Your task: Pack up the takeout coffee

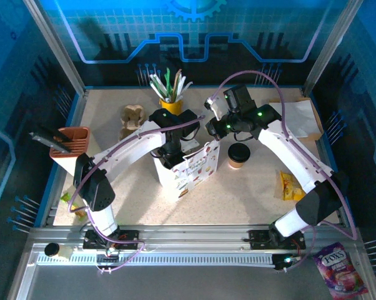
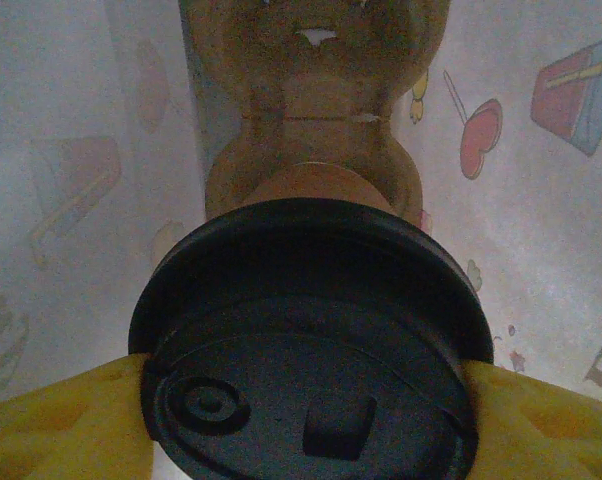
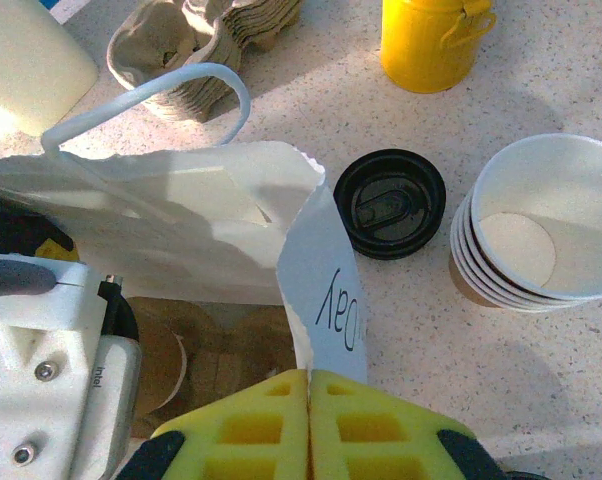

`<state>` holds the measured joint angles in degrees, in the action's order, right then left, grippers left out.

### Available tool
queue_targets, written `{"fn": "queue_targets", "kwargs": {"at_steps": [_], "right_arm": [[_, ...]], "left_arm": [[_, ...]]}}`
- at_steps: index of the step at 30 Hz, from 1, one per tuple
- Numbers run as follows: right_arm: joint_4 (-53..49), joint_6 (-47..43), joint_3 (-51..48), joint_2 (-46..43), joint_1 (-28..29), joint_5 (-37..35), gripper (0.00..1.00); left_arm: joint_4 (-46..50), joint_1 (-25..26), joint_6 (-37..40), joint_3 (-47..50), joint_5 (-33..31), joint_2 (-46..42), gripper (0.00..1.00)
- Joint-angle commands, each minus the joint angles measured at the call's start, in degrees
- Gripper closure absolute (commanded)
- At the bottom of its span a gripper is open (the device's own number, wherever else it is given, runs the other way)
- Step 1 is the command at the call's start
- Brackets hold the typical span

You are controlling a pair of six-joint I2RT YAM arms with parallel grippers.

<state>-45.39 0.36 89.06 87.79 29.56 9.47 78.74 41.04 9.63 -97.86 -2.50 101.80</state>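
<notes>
One takeout coffee, a kraft cup with a black lid, hangs inside the white paper bag. My left gripper is shut on it, with a yellow finger on each side of the lid. Below the cup, a brown cardboard carrier lies on the bag's floor. A second lidded coffee stands on the table right of the bag and shows again as a black lid. My right gripper is shut on the bag's rim flap and holds the mouth open.
A stack of lidless cups stands beside the second coffee. The yellow utensil cup and spare carriers sit behind the bag. A terracotta holder is at the left, napkins and a yellow snack packet at the right.
</notes>
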Motion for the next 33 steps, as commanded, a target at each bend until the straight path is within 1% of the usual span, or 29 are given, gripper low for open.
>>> {"fn": "queue_targets", "kwargs": {"at_steps": [1, 33], "right_arm": [[0.03, -0.48, 0.85, 0.89, -0.56, 0.84, 0.91], [0.12, -0.46, 0.76, 0.89, -0.62, 0.77, 0.91]], "left_arm": [[1.2, -0.43, 1.2, -0.72, 0.83, -1.87, 0.46], [1.64, -0.68, 1.25, -1.04, 0.89, -1.69, 0.46]]}}
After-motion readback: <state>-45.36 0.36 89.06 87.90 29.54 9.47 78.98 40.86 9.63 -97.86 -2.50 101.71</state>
